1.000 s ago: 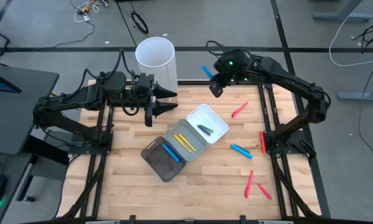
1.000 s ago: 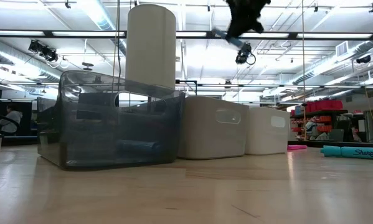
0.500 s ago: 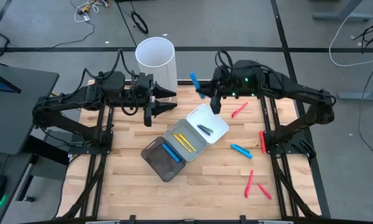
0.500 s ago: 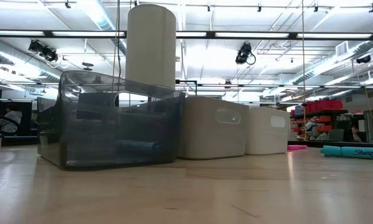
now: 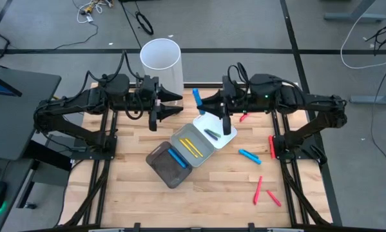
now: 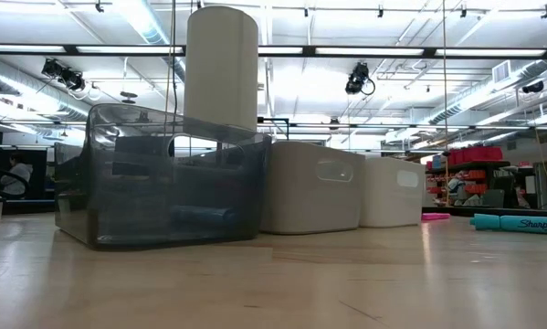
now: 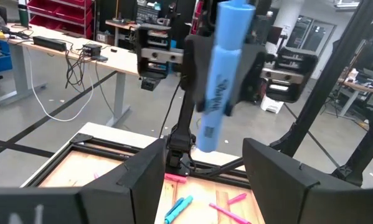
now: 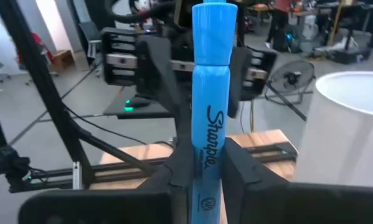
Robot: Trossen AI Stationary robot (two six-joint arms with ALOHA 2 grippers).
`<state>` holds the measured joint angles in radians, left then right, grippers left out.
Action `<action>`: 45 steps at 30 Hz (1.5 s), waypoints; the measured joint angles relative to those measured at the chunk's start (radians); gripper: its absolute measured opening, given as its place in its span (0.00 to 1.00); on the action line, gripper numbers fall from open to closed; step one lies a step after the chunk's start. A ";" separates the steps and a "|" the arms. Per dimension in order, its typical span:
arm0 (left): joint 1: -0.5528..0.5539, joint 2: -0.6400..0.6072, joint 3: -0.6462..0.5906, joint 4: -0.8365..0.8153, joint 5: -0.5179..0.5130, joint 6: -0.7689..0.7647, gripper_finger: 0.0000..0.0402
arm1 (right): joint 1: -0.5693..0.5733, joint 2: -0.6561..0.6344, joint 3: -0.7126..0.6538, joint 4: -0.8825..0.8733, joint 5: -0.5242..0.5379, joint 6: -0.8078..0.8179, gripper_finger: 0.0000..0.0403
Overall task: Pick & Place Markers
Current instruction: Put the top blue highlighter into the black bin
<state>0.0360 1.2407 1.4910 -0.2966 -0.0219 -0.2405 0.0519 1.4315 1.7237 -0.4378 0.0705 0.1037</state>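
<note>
My right gripper (image 5: 203, 105) is shut on a blue marker (image 5: 197, 100), up in the air over the far left corner of the white tray (image 5: 226, 136). My left gripper (image 5: 176, 104) hovers open just to the left of it, fingers pointing right toward the marker (image 7: 220, 81). Two yellow markers (image 5: 191, 146) lie in the grey tray and a blue one (image 5: 176, 157) lies in the dark tray. Red markers (image 5: 247, 115) and a blue marker (image 5: 249, 155) lie flat on the table to the right. My right gripper pinches the blue marker's barrel (image 8: 206, 163), below the cap, between its two fingers (image 8: 242, 168). The fingers come level from the table's right and lie across the marker. The marker is lifted clear and stands nearly upright, cap end up.
A tall white cylinder (image 5: 160, 61) stands at the table's far edge behind the left gripper. The white, grey and dark trays (image 6: 163, 178) sit in a diagonal row mid-table. More red markers (image 5: 265, 192) lie near the right near corner, and bare wood shows at the near left.
My right gripper has carried the blue marker from the table's far edge toward the left and near side, ending over the white tray in front of my left gripper. The wrist has turned so that its fingers point left. It has stayed shut on the marker.
</note>
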 joint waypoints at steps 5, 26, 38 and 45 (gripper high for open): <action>0.000 0.000 0.000 0.020 0.033 0.000 0.55 | 0.013 0.001 0.000 0.033 0.000 -0.010 0.10; -0.003 0.047 0.001 0.217 0.027 -0.016 0.54 | 0.028 0.055 0.001 0.144 0.001 -0.032 0.10; -0.029 0.103 0.000 0.287 0.026 -0.011 0.47 | 0.028 0.056 0.001 0.132 -0.029 -0.037 0.10; -0.029 0.103 0.000 0.284 0.043 -0.010 0.35 | 0.028 0.056 0.001 0.129 -0.032 -0.037 0.10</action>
<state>0.0067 1.3441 1.4914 -0.0128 0.0215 -0.2510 0.0803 1.4872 1.7245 -0.3084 0.0382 0.0671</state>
